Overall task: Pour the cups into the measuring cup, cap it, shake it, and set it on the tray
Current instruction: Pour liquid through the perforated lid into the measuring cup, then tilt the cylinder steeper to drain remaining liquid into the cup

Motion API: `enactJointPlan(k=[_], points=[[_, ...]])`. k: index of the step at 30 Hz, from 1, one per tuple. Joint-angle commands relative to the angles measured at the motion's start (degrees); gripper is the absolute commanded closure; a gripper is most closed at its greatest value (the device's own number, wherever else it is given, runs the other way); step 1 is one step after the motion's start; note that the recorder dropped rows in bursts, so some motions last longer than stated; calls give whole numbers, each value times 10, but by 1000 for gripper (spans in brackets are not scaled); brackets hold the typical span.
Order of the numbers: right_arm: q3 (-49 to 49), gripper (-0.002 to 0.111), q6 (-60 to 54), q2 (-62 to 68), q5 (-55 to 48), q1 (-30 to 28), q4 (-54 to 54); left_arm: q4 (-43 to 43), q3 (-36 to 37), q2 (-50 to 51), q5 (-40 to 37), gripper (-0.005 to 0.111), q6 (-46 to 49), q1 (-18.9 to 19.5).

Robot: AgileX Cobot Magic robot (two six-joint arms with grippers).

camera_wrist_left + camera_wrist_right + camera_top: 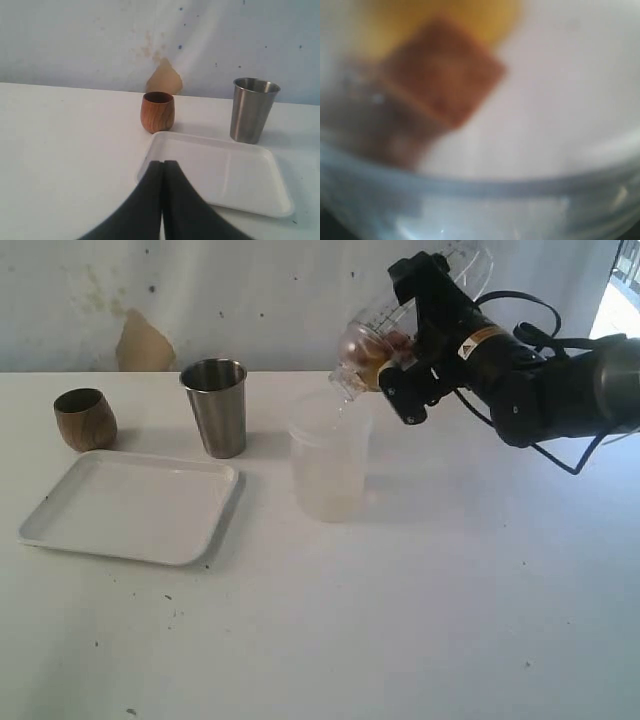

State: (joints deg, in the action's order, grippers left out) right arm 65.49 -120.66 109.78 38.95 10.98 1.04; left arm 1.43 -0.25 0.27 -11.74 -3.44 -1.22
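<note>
The right jaws are clamped across the middle of the tall, crystal-clear, straight-sided plastic measuring cup (pixel 365 335) and hold it in the air, steeply tilted, one rounded end low and the other end high, close to the edge of the exterior view. The black right arm (pixel 540 390) covers the cup's middle, so the line where the jaws meet its wall is hard to make out. Whether the low rounded end is the cup's bottom or a lid I cannot tell. Yellow-orange pieces (pixel 372 358) sit inside that low end, just beside the jaws. The right wrist view is badly blurred: a brown square piece (pixel 442 80), a yellow mass (pixel 445 20) and a curved band of clear plastic show, and the jaws themselves do not.

Below the right jaws a frosted translucent plastic cup (pixel 325 455) stands upright on the white worktop (pixel 450 590). The held cup's low end hangs close above its rim; whether they touch cannot be told.

The left jaws appear only in the left wrist view, pressed together with nothing between them, their bases cut off. Just ahead of them lies the shallow white rectangular plastic tray (pixel 220 175), its near rim partly hidden behind their tips. Past the tray's far rim stand the small rounded brown wooden cup (pixel 157 111), straight ahead, and the taller tapered brushed-steel tumbler (pixel 252 110), off towards the right jaws. Both are upright, and their insides cannot be seen
</note>
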Motion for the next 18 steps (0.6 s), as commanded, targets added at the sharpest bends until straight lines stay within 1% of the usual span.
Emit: enactJointPlan(k=[1,7,13,18], points=[[8,108,-14,-11,30,0,2,0,2,-3,6,107,-2,-1],[8,108,-14,-11,37,0,-37,0,2,-3,6,107,-2,-1],[8,108,-14,-11,76,0,-64,0,2,-3,6,107,-2,-1],[8,108,-14,-11,87,0,-82,0,2,-3,6,107,-2,-1]])
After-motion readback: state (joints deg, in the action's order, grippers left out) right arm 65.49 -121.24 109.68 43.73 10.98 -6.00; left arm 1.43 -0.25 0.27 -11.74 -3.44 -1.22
